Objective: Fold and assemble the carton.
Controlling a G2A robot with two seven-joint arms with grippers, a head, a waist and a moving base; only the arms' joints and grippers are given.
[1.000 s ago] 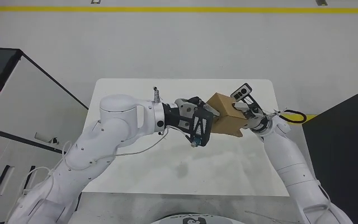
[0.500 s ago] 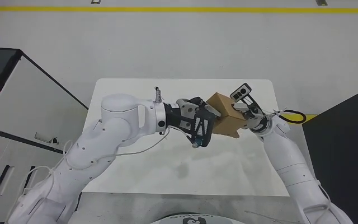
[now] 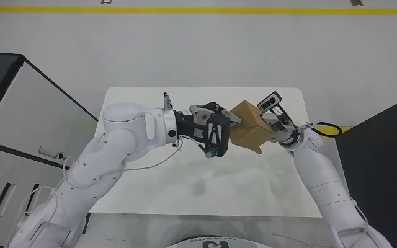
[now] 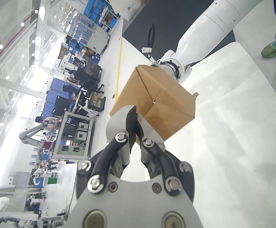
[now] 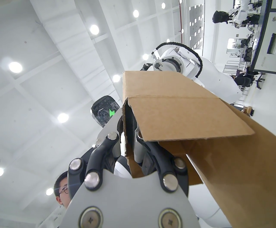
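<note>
The right wrist view looked up along the right gripper [image 5: 127, 133], whose fingers were clamped on one thin side wall of the brown corrugated cardboard carton [image 5: 172, 112]. One finger sat outside the wall and the other inside the open end. An unfolded flap jutted out just past those fingers.

The left wrist view showed the carton's opposite end, where cardboard panels met at a tiny gap. The left gripper [image 4: 134, 121] had its fingers drawn together, with the carton's nearest corner directly beyond the tips. Whether they touched it could not be told.

From above, the carton hung tilted between the two grippers, held clear above the white table [image 3: 186, 186].

A pale grey floor with a yellow floor line [image 3: 186, 10] lay past the table, and a dark mat [image 4: 172, 17] lay behind the right arm. Blue storage racks [image 4: 97, 10] and a framed workstation [image 4: 73, 133] lined the hall on the left gripper's side. Round ceiling lights [image 5: 94, 29] dotted the white ceiling above the right gripper.
</note>
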